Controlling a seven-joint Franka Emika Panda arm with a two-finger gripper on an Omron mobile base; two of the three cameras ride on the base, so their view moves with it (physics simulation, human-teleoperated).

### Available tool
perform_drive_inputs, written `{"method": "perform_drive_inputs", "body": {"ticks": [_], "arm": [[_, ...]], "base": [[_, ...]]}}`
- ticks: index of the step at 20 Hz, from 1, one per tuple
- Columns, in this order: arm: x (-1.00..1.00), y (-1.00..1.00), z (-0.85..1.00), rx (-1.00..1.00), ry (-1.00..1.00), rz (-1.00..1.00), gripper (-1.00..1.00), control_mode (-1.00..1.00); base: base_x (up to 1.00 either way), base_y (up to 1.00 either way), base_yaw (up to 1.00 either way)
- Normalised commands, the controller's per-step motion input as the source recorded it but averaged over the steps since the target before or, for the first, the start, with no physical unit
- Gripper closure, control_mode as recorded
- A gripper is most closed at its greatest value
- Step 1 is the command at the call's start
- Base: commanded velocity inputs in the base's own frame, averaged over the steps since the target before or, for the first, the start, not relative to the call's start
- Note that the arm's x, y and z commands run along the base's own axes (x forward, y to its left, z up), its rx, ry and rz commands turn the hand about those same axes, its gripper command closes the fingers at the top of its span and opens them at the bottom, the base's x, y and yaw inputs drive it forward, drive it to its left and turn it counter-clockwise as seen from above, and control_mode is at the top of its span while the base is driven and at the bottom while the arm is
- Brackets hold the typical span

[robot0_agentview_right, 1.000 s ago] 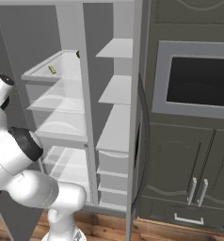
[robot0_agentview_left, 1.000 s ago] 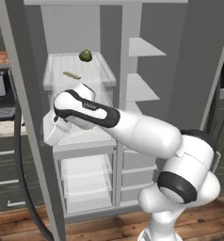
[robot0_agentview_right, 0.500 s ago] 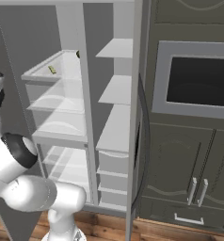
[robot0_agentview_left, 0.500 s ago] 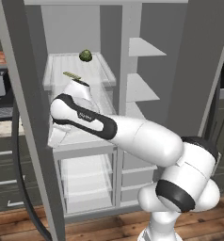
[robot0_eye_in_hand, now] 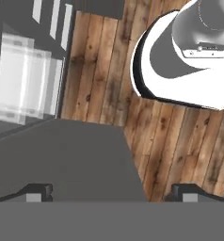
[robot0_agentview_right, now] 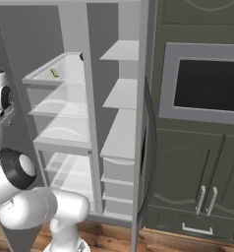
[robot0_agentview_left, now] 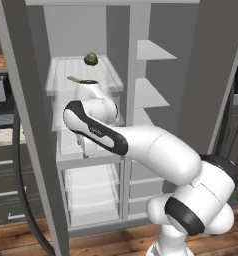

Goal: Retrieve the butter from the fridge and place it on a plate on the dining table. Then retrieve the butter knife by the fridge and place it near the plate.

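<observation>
The fridge (robot0_agentview_left: pixel 135 35) stands with its doors open, its white shelves showing in both base views (robot0_agentview_right: pixel 120 93). The butter (robot0_agentview_left: pixel 74 79) is a thin pale yellow stick lying at the front of the top left shelf, and it is small in the right base view (robot0_agentview_right: pixel 54 73). My arm reaches up in front of that left compartment, its wrist just below the butter's shelf. My gripper (robot0_eye_in_hand: pixel 114 192) points down at the wooden floor, open, with nothing between its fingertips (robot0_eye_in_hand: pixel 37 190). The plate, the dining table and the butter knife are out of view.
A round green vegetable (robot0_agentview_left: pixel 90 59) sits behind the butter on the same shelf. The open left fridge door (robot0_agentview_left: pixel 26 125) stands close beside my arm. A dark cabinet with a microwave (robot0_agentview_right: pixel 207 83) stands right of the fridge. A counter (robot0_agentview_left: pixel 0 117) lies at the far left.
My arm has swung right and lower in front of the fridge's left compartment, the hand turning to point down. The gripper stays open.
</observation>
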Motion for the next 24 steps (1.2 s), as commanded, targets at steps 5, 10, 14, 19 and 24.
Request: {"method": "perform_drive_inputs", "body": {"ticks": [5,10,14,19,24], "arm": [[-0.26,-1.00,-0.42,-0.02,-0.27,0.60,-1.00,-1.00],[0.00,-0.68,-0.09,0.00,-0.15,0.77,-1.00,-1.00],[0.00,-0.54,0.00,-0.15,-0.09,0.75,-1.00,-1.00],[0.00,-0.54,0.00,-0.39,-0.03,0.64,-1.00,-1.00],[0.00,-0.97,0.02,-0.33,0.03,0.22,-1.00,-1.00]], "base": [[0.00,0.00,0.00],[0.00,0.00,0.00],[0.00,0.00,0.00],[0.00,0.00,0.00],[0.00,0.00,0.00]]}}
